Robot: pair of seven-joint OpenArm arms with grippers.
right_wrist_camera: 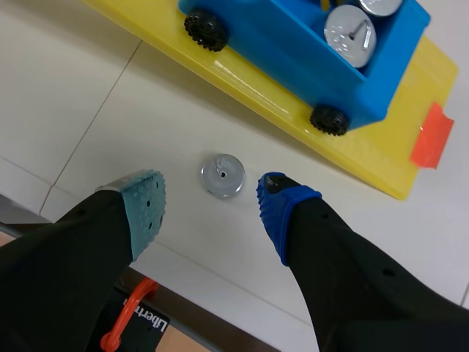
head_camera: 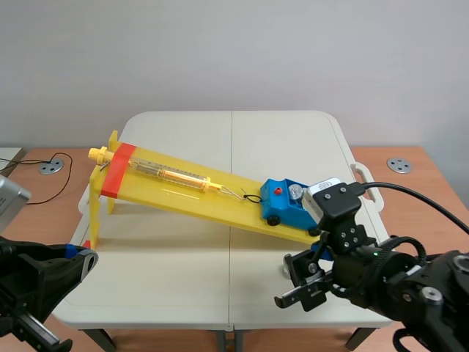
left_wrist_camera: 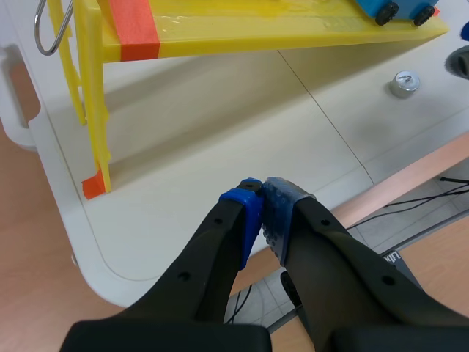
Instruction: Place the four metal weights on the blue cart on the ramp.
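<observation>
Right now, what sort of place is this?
Probably a lab or classroom physics bench: a yellow plastic ramp, a blue wheeled toy cart holding round silver metal weights, and a white folding table.

cart: blue | wheels: black | ramp: yellow | weight: silver | table: white

Pretty bare room tbh: a plain off-white wall fills the whole back, evenly lit, no harsh shadows anywhere. Only real furniture is a white folding table with rounded corners, a seam running down its middle and a carry-handle slot on the edge. A brown wood-look desktop shows on both sides of it, with a round grey grommet on the right, a second grommet on the left, and a black cable looping beside that one.
</observation>
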